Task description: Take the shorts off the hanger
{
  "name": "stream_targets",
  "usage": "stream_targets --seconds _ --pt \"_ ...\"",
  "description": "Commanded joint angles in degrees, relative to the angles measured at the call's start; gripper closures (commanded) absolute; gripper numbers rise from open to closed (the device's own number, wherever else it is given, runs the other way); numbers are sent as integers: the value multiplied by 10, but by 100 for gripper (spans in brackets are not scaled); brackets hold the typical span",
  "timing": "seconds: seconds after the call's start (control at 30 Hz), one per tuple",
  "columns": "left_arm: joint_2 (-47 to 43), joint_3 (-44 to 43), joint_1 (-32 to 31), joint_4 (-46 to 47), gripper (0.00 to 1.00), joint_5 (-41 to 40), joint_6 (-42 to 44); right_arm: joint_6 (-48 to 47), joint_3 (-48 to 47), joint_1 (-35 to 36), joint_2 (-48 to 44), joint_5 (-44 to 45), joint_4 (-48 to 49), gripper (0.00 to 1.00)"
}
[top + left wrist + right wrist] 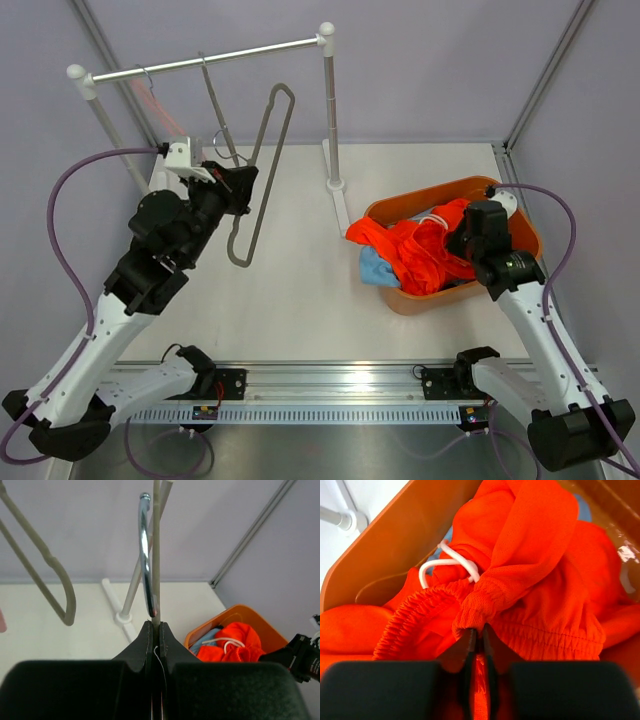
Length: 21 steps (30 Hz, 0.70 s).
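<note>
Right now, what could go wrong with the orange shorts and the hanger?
The right gripper pinches the orange shorts, which drape over the bin rim; lifting away might drag them out. The left gripper grips the hanger by a thin bar, so it might twist or slip.

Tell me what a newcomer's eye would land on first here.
The bright orange shorts stand out first, heaped in the orange bin at the table's right, with the right gripper pinching a fold of them. Next comes the bare hanger at the left, below the rail, clamped in the left gripper.
</note>
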<state>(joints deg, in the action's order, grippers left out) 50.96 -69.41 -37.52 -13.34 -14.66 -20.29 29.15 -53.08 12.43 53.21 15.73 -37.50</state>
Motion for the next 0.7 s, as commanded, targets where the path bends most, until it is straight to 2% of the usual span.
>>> stream_targets --seconds 0.0,0.1,0.17,0.27,0.43,0.53,0.67 --pt "36 -86 1 -92 100 -36 -4 25 -4 0 -14 -40 47 74" --pt "100 -149 1 -157 100 -44 3 13 -4 1 -47 -25 45 56" --pt "143 -206 1 -209 100 -50 4 -2 -22 0 -57 -24 25 37" --pt "188 -266 1 -269 100 -67 -4 -15 -44 1 -64 -32 9 26" --pt "205 -277 0 -292 100 -112 -13 -23 -64 0 -83 -51 -5 21" --pt "222 -290 0 -291 100 -107 -8 -26 -72 0 -94 -60 -10 17" --pt "273 -356 0 -311 100 -100 14 -34 -91 0 -103 -74 -17 17"
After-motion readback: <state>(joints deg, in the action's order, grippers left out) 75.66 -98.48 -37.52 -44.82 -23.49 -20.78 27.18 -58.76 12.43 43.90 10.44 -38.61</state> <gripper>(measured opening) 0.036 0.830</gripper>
